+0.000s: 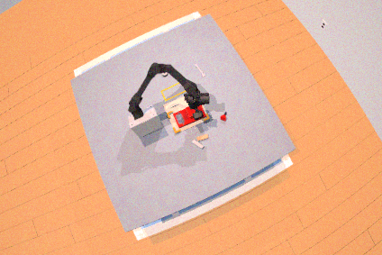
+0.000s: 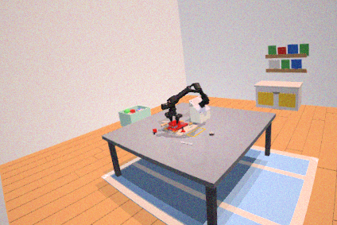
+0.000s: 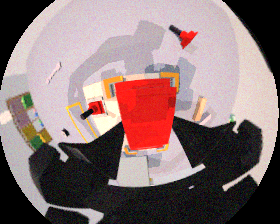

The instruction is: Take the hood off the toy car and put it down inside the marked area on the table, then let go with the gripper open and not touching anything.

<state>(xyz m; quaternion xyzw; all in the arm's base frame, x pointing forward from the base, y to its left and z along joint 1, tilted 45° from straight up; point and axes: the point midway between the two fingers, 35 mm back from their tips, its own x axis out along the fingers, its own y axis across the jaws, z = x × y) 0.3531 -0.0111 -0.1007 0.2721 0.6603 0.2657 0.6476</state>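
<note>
The red hood (image 1: 189,122) (image 3: 146,100) is held between the two black fingers of my gripper (image 1: 197,114) (image 2: 174,119) (image 3: 147,120), which is shut on it. The hood is over the toy car, whose orange corner parts (image 1: 177,131) (image 3: 113,86) show around it. It looks slightly raised or tilted in the wrist view, but I cannot tell by how much. Most of the car is hidden under the hood. The marked area is a yellow outline (image 1: 163,95) (image 3: 73,104) on the table beside the car.
A red part with a black end (image 1: 223,117) (image 2: 155,130) (image 3: 186,38) lies beyond the car. Another red-and-black part (image 3: 96,107) is between car and outline. A tan block (image 1: 203,137) (image 3: 200,108), a white stick (image 1: 198,144) and a pale box (image 2: 199,115) stand around.
</note>
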